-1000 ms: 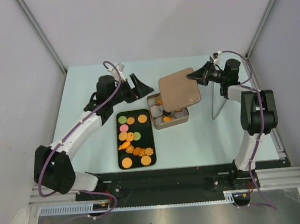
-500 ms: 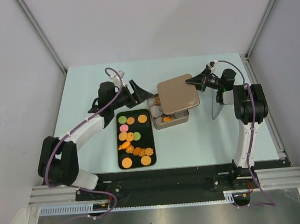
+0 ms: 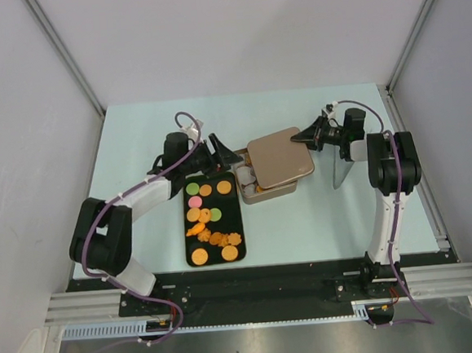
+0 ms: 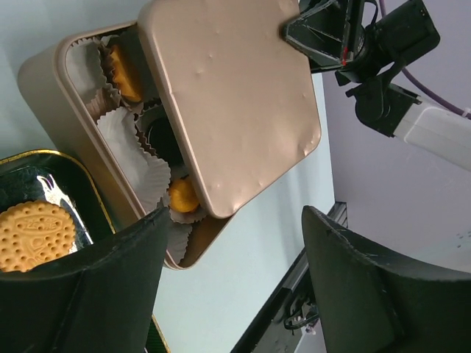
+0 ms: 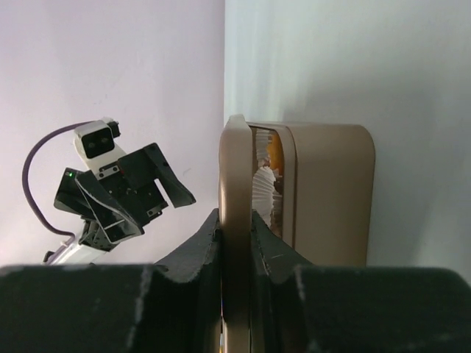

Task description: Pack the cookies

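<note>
Lid [image 3: 280, 156] lowered onto tin [image 3: 263, 194], center frame, skewed; right gripper [image 3: 301, 136] pinches its edge, left gripper [image 3: 224, 154] spread. Risk: offset lid jams, shoves tin.

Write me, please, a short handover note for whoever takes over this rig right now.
Right gripper: shut on the edge of the lid, held skewed over the tin, not seated.
Left gripper: open, empty, beside the tin.
Done: a few cookies are in the tin.
Left: many more lie on the tray; the lid is not yet closed.
</note>
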